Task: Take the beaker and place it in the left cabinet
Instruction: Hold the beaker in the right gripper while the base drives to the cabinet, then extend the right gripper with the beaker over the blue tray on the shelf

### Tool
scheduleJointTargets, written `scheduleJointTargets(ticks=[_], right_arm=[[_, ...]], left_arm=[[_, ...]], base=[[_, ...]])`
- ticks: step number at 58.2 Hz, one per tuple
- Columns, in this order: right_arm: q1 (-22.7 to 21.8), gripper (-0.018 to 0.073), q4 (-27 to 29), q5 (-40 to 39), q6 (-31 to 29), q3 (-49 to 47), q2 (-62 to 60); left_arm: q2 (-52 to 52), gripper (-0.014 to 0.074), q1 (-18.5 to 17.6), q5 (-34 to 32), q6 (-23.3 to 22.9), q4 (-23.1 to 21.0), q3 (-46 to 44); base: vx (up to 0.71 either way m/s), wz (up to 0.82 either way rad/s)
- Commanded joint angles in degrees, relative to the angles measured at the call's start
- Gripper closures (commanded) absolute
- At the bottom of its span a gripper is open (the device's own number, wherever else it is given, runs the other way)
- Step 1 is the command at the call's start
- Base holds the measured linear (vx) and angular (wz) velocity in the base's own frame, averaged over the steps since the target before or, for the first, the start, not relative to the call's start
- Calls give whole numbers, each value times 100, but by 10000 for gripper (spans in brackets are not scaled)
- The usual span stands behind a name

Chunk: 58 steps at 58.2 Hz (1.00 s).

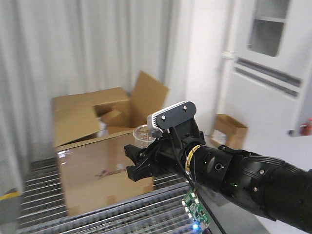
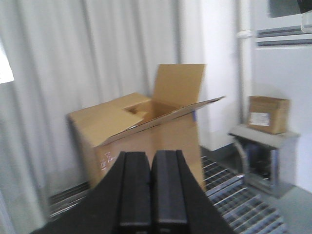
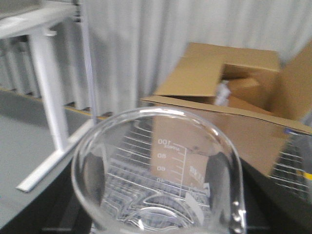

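The beaker (image 1: pixel 143 133) is clear glass with white graduation marks, and it is held upright in the air in front of a big cardboard box. My right gripper (image 1: pixel 140 163) is shut on it. In the right wrist view the beaker (image 3: pixel 156 165) fills the lower frame, its rim towards the camera. The dark fingers (image 3: pixel 46 204) of the right gripper (image 3: pixel 158 212) sit against both of its sides. My left gripper (image 2: pixel 151 158) is shut with its two black pads pressed together and nothing between them. The left cabinet is out of view.
A large open cardboard box (image 1: pixel 97 161) stands on a metal grating floor (image 1: pixel 146 209) just behind the beaker. A small cardboard box (image 1: pixel 229 130) sits on a grey stand (image 2: pixel 265 156) by the white door (image 1: pixel 273 73). A white table leg (image 3: pixel 48 87) stands at the left.
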Motion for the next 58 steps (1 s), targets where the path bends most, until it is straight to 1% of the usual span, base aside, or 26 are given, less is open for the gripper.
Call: scheduleJointTargets(ticks=[1,31,58], right_arm=[[-9,568,46,-355,-5,-193,-276],[-9,568,46,-376,-5,-193,-276],[-9,568,46,-376,-5,-193,-276]], left_arm=[[-106,595,-3,-428,-15,-18,90],[-106,595,-3,-428,-15,-18,90],[-106,595,-3,-428,-15,-18,90]], base=[[25,-77],[22,-82],[19,-72]])
